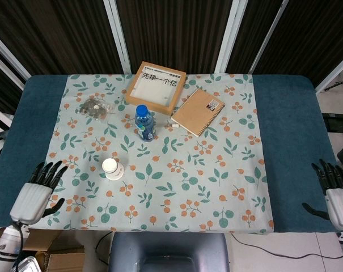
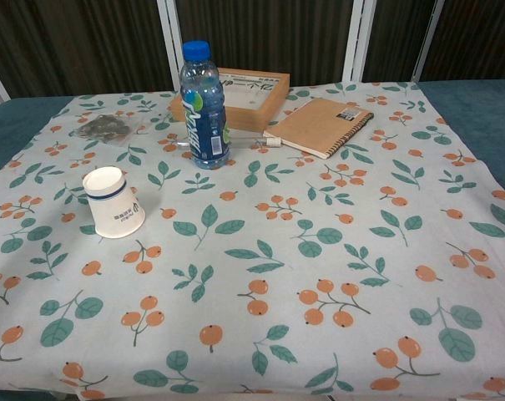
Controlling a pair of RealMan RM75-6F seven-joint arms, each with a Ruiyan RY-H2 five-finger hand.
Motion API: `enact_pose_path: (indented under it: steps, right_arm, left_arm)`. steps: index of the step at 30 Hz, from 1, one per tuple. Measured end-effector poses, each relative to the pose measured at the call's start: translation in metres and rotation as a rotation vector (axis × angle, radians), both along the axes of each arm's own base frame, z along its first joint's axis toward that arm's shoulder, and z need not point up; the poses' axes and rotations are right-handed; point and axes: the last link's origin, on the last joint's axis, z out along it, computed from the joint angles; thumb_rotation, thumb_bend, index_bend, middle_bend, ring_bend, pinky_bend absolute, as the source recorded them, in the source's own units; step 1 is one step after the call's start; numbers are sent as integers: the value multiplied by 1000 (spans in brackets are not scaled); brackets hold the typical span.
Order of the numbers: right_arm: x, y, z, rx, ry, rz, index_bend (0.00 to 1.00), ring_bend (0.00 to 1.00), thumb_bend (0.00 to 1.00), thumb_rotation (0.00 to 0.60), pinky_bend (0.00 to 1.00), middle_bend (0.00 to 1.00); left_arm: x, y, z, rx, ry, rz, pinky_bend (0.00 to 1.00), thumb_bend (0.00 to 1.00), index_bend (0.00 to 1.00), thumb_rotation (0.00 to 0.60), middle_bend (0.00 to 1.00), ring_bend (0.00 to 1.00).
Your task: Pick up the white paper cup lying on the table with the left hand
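The white paper cup (image 1: 111, 168) with a blue band stands mouth-down on the floral cloth, left of centre; the chest view shows the cup (image 2: 113, 202) at the left. My left hand (image 1: 38, 191) hovers at the cloth's left edge, fingers spread, holding nothing, a hand's length left of the cup. My right hand (image 1: 337, 190) rests off the table's right edge, fingers spread and empty. Neither hand shows in the chest view.
A blue-capped water bottle (image 1: 144, 123) stands behind the cup. Behind it lie a wooden framed sign (image 1: 155, 85) and a brown spiral notebook (image 1: 198, 111). A clear bag of small items (image 1: 94, 107) lies at the back left.
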Motion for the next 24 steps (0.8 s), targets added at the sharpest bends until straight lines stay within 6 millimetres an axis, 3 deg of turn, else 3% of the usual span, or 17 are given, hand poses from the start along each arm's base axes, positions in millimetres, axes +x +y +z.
enact_pose_path:
  steps: [6, 14, 24]
  right_arm:
    - [-4, 2, 0, 12, -23, -22, 0, 0, 71, 600, 0, 0]
    - [-5, 1, 3, 6, -23, -29, 0, 0, 71, 600, 0, 0]
    - [-6, 2, 5, -3, -31, -31, 0, 0, 72, 600, 0, 0]
  left_arm:
    - [27, 29, -23, -138, 25, -4, 0, 294, 0, 576, 0, 0]
    - [66, 64, -46, -148, 133, -33, 0, 288, 0, 600, 0, 0]
    - [94, 84, -70, -182, 226, -52, 0, 285, 0, 600, 0, 0]
